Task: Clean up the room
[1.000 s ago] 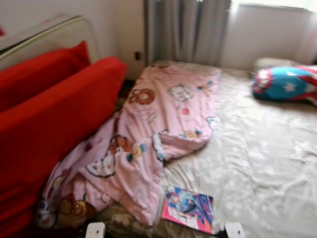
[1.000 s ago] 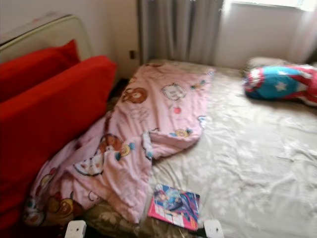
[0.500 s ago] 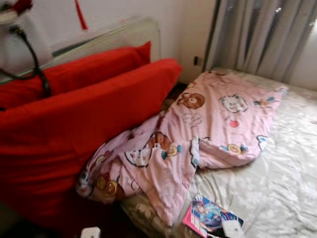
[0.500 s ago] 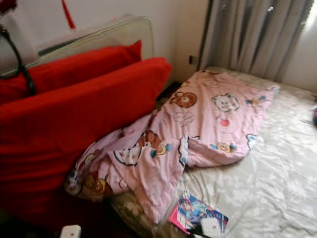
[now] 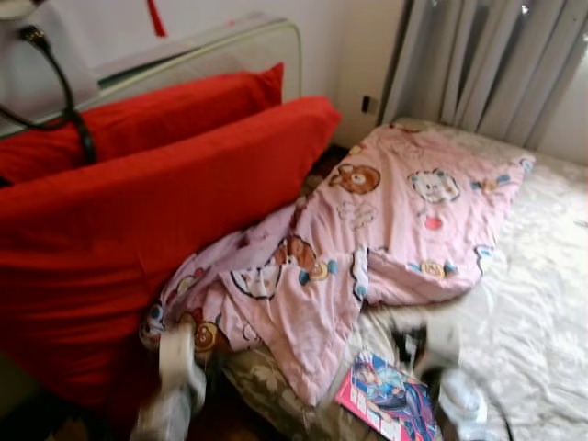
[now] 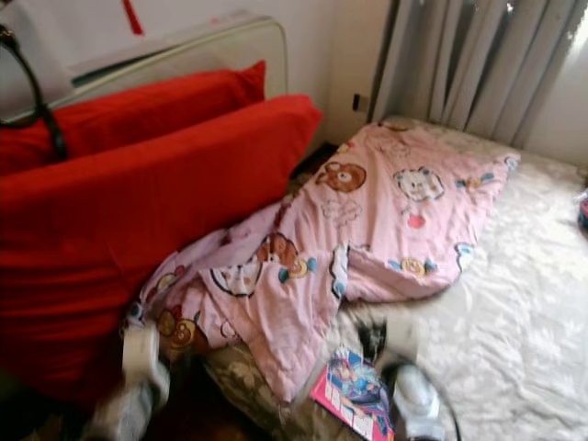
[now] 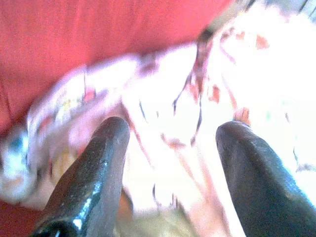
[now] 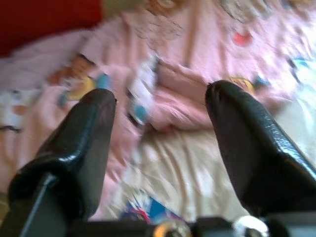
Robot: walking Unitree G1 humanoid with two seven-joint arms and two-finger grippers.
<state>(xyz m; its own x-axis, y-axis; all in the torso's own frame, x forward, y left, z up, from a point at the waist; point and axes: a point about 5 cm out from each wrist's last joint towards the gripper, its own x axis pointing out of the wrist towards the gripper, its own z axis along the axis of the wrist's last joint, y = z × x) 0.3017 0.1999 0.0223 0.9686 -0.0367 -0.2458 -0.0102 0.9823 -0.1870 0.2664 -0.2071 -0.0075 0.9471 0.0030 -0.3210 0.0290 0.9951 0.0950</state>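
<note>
The pink cartoon-print blanket [image 5: 367, 248] is lying crumpled across the near left part of the bed [image 5: 542, 303], its lower end bunching against the big red cushions [image 5: 138, 230] and drooping over the mattress edge. Just beside its hanging corner, a colourful book [image 5: 386, 400] is resting on the cream sheet near the bed's front edge. I am holding my left gripper [image 7: 170, 148] above the blanket's bunched lower end, close to the red cushion, with its two black fingers [image 7: 94, 173] spread wide and nothing between them. My right gripper [image 8: 160, 128] is hanging over the blanket's folded edge and the sheet, close to the book, its fingers [image 8: 252, 143] likewise parted and empty. Grey curtains [image 5: 487, 64] are hanging behind the bed, and a black cable [image 5: 64, 92] is looping over the cushions.
</note>
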